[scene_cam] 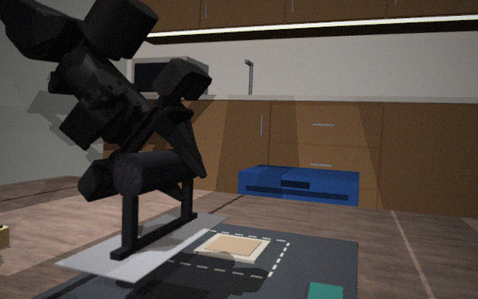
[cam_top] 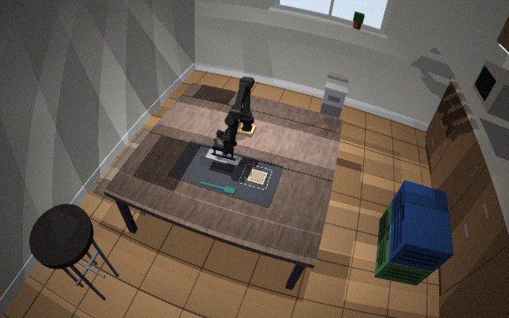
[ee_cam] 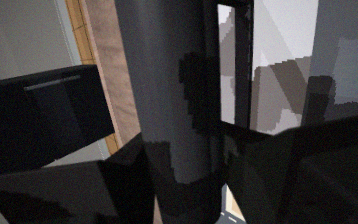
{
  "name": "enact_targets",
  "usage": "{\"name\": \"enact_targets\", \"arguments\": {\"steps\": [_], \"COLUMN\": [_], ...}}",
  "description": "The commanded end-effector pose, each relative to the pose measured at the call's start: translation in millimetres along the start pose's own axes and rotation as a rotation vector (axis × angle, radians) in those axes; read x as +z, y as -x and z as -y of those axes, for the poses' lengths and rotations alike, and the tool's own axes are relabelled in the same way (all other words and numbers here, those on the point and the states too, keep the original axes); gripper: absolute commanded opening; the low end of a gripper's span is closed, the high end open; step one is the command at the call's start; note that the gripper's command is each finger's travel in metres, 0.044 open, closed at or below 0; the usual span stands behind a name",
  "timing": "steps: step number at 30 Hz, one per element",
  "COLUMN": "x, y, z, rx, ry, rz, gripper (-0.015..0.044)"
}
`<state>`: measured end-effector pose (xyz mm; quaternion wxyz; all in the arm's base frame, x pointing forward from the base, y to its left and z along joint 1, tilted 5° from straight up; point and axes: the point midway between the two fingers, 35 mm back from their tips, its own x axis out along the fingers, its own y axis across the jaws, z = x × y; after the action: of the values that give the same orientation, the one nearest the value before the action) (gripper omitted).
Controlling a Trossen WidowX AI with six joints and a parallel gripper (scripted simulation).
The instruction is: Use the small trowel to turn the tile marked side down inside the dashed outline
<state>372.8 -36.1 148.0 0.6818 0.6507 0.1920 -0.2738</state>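
The tile (cam_top: pixel 258 177) (scene_cam: pixel 232 245) lies flat on the dark mat (cam_top: pixel 193 176) (scene_cam: pixel 326 257), inside the dashed outline (scene_cam: pixel 270 273). Its upper face shows a tan square within a cream border; no dark mark shows on it. A corner of the tile shows at the bottom of the wrist view. My gripper (cam_top: pixel 227 144) (scene_cam: pixel 149 172) (ee_cam: pixel 178 127) is shut on the trowel's thick black handle. The trowel's flat grey blade (cam_top: pixel 211 155) (scene_cam: pixel 94 257) (ee_cam: pixel 287 30) hangs above the mat, left of the tile and apart from it, with its shadow below.
A teal spatula (cam_top: pixel 229 190) (scene_cam: pixel 325 291) lies on the mat's near side. The arm's yellowish base plate (cam_top: pixel 253 129) is on the wooden table (cam_top: pixel 281 230) behind the mat. A black stool (cam_top: pixel 61 235) and blue and green crates (cam_top: pixel 427 225) stand on the floor.
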Motion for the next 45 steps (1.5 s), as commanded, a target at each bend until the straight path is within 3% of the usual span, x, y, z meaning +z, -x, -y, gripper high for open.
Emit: {"name": "enact_targets", "arguments": {"steps": [1, 24, 45], "x": [0, 3, 90], "y": [2, -1, -25], "z": [-4, 1, 19], "rx": [0.012, -0.007, -0.111], "ry": [0.005, -0.016, -0.509], "rz": [-0.003, 0.014, 0.503], "gripper": [0.0, 0.0, 0.0]}}
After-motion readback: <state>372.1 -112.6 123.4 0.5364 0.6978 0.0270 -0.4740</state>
